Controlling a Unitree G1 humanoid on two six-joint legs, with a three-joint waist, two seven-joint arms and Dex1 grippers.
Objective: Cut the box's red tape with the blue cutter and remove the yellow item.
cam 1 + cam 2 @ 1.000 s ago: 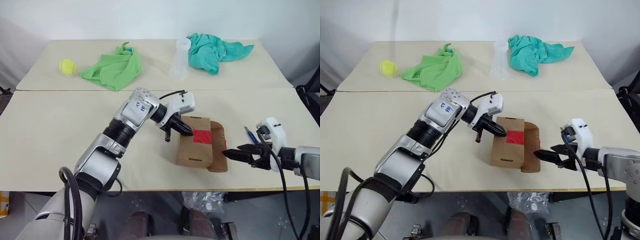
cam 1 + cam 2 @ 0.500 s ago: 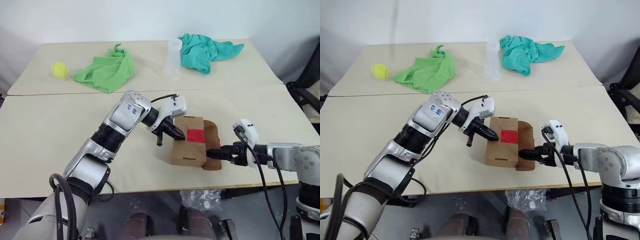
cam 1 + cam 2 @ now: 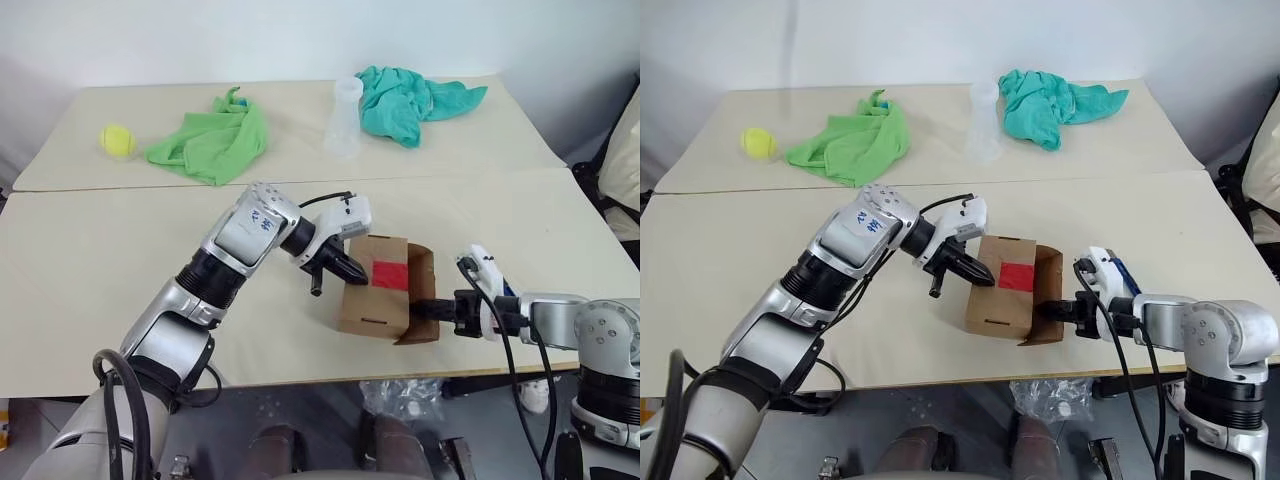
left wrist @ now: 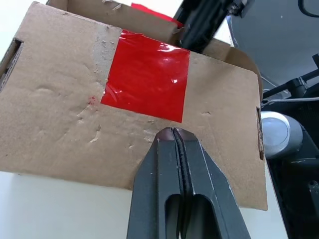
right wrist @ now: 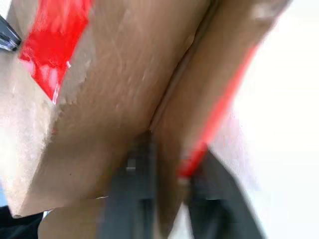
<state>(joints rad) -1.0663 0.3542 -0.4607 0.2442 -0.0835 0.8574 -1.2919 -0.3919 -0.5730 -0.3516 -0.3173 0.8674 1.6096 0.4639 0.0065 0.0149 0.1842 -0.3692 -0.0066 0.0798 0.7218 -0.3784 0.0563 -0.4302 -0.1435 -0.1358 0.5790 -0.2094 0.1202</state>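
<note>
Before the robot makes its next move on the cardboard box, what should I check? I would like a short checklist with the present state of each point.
1. Box steadied: ok; the left hand, shut, rests its tip on the box top beside the red tape.
2. Right hand grip: ok; shut on the box's open side flap.
3. Blue cutter in a hand: not ok; the left hand pinches nothing, the right hand grips the flap.
4. Red tape cut: cannot tell.
5. Yellow item inside: cannot tell; the inside is hidden.

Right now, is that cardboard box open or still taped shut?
Partly open: the box has its right-hand flap swung out, with the right fingers at it. The red tape remains on top.
</note>
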